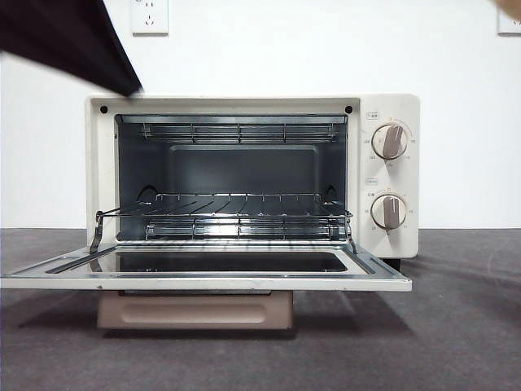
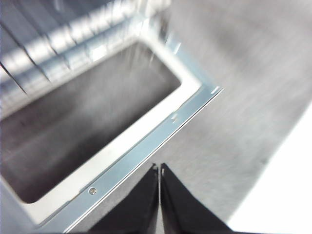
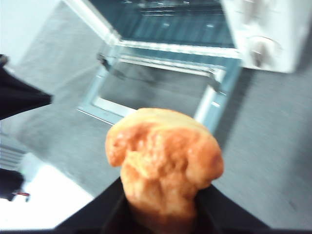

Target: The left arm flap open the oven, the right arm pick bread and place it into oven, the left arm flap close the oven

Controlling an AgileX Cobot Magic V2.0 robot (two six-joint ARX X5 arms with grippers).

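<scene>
The cream-white oven [image 1: 391,110] stands open, its glass door [image 1: 203,273] folded down flat and the wire rack [image 1: 224,216] inside bare. My right gripper [image 3: 163,207] is shut on the golden-orange bread [image 3: 163,161] and holds it in the air above and in front of the open door [image 3: 146,92]. A small orange edge of the bread [image 1: 510,5] shows at the front view's top right corner. My left gripper [image 2: 160,169] is shut on nothing and hovers off the door's outer edge. It enters the front view as a black wedge [image 1: 98,57] at the top left.
Dark grey tabletop [image 1: 456,326] surrounds the oven. Two beige knobs [image 1: 389,140] sit on the oven's right panel. A white wall with a socket [image 1: 150,16] stands behind. The left arm [image 3: 19,97] shows dark beside the door in the right wrist view.
</scene>
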